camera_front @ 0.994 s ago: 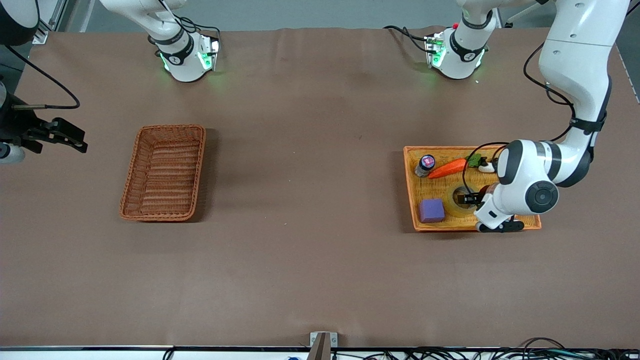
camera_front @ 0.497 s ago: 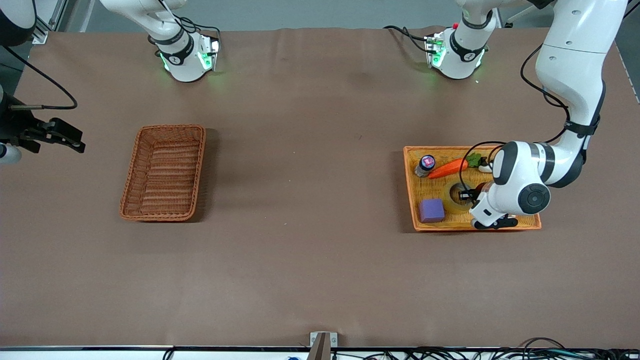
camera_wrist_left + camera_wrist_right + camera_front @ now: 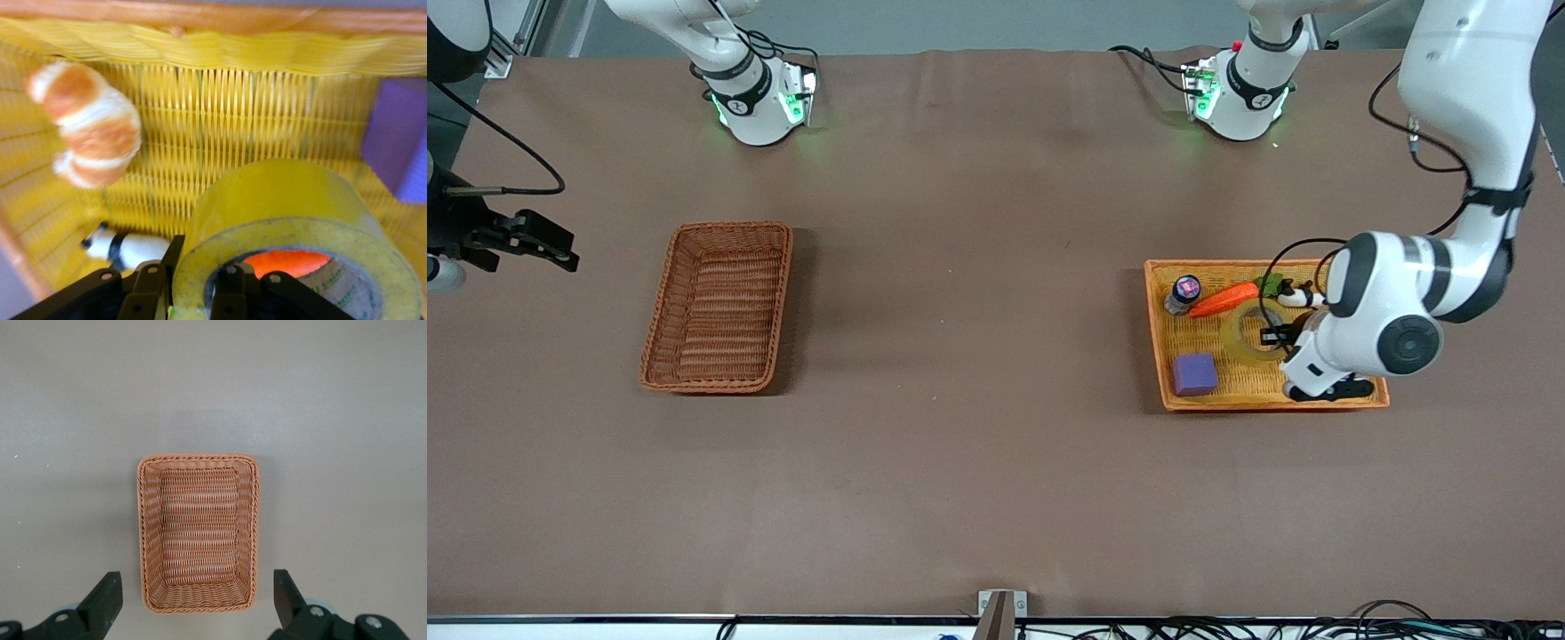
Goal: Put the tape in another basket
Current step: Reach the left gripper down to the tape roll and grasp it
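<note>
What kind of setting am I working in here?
Likely a robot lab bench, not a home: two arms bolted to a cloth-covered table, toy props such as a carrot in a tray, and cables along the table's near edge.

I see a bench point(image 3: 978, 462) covered edge to edge in a plain brown cloth, lit evenly. Past its far edge runs a grey floor point(image 3: 978, 22). Black cables point(image 3: 1227, 629) bunch along the near edge.
</note>
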Robot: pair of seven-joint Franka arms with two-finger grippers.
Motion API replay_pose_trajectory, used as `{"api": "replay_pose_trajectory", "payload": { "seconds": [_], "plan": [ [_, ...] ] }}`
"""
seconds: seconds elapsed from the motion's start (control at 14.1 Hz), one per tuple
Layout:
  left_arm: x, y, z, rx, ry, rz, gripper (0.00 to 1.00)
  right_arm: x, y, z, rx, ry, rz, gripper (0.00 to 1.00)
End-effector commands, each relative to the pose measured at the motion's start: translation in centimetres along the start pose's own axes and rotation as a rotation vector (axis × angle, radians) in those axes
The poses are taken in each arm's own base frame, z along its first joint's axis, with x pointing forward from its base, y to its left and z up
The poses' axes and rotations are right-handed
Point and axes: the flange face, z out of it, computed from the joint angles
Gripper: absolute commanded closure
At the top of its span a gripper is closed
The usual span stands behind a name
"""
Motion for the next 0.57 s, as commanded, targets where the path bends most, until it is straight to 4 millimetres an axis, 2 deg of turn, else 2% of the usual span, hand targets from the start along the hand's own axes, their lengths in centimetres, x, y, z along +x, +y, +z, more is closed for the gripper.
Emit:
{"api": "replay_pose_trajectory", "payload": {
  "seconds": [0.0, 0.07, 0.21, 0.35, 0.5],
  "plan": [
    [-1.9, 3.0, -7.0, 0.027, 0.019, 0.036, 0.99, -0.2, 0.2, 0.2, 0.010, -0.004, 0.007, 0.00],
    [-2.5, 4.3, -8.8, 0.029, 0.013, 0.051, 0.99, -0.2, 0.2, 0.1, 0.010, -0.003, 0.007, 0.00],
    [-3.8, 7.8, -11.0, 0.023, 0.029, 0.088, 0.99, -0.1, 0.3, 0.5, 0.010, -0.006, 0.007, 0.00],
    [-6.3, 14.0, -11.5, 0.022, 0.041, 0.168, 0.99, -0.2, 0.2, 0.5, 0.010, -0.009, 0.007, 0.00],
    [-8.5, 20.2, -10.9, 0.009, 0.037, 0.271, 0.99, -0.2, 0.1, 0.4, 0.010, -0.009, 0.005, 0.00]
  ]
}}
